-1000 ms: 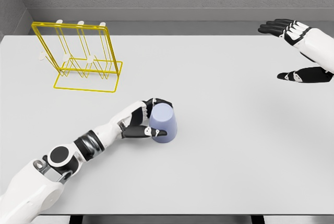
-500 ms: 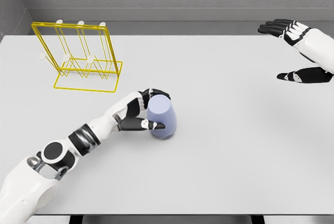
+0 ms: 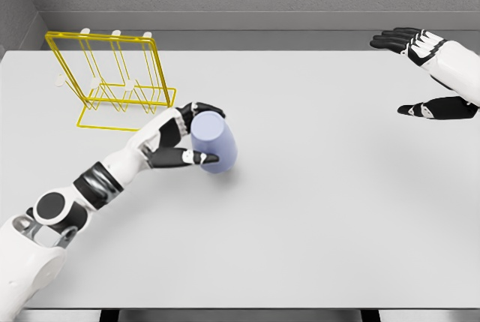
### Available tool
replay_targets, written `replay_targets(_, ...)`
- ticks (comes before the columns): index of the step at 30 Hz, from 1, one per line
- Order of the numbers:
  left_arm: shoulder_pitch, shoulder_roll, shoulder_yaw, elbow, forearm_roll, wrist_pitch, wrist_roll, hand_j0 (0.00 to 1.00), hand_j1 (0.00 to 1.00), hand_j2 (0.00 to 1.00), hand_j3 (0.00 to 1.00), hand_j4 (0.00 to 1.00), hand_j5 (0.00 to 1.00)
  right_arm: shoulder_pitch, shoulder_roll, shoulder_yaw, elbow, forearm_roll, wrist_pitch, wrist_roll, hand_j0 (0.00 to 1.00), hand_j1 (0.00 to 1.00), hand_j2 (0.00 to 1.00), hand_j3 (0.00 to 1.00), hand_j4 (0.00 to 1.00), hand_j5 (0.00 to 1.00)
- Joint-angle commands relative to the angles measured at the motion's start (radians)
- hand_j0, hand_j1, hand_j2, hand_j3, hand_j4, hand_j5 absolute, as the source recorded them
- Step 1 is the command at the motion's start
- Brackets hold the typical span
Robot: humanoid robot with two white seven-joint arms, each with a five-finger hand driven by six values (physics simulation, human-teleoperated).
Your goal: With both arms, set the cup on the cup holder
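Lavender cup (image 3: 214,144) sat tilted in the left hand (image 3: 182,142), whose fingers (image 3: 208,109) grasped its sides, just right of the yellow wire cup holder (image 3: 112,82) on the white surface (image 3: 322,202). Right hand (image 3: 431,74) hovered far right, fingers released.

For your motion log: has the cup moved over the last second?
Yes. The cup, gripped by the left hand, moved up-left toward the yellow cup holder.

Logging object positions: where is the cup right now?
In the head view, the cup is left of centre, held in the left hand, just right of the yellow cup holder.
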Motion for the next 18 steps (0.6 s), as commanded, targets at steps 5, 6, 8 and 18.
replay_targets(5,0.0,0.029,0.041,-0.025,0.026,0.0,0.001,0.64,0.64,0.64,0.64,0.64,0.64,0.0,-0.001,0.0,0.001,-0.007,0.003,-0.001,1.0,1.0,1.0,1.0,1.0,1.0)
replay_targets(6,0.0,0.036,0.048,-0.027,0.031,0.0,0.001,0.64,0.64,0.64,0.64,0.64,0.64,0.0,-0.001,0.0,-0.001,-0.007,0.003,-0.001,1.0,1.0,1.0,1.0,1.0,1.0)
replay_targets(8,-0.005,0.045,0.069,-0.028,0.048,0.0,0.001,0.64,0.64,0.64,0.64,0.64,0.64,0.0,-0.001,0.0,-0.001,-0.009,0.003,-0.001,1.0,1.0,1.0,1.0,1.0,1.0)
replay_targets(18,-0.038,0.089,0.112,-0.021,0.088,0.0,0.001,0.65,0.65,0.65,0.65,0.65,0.65,0.0,0.001,0.0,0.001,-0.007,0.003,-0.001,1.0,1.0,1.0,1.0,1.0,1.0)
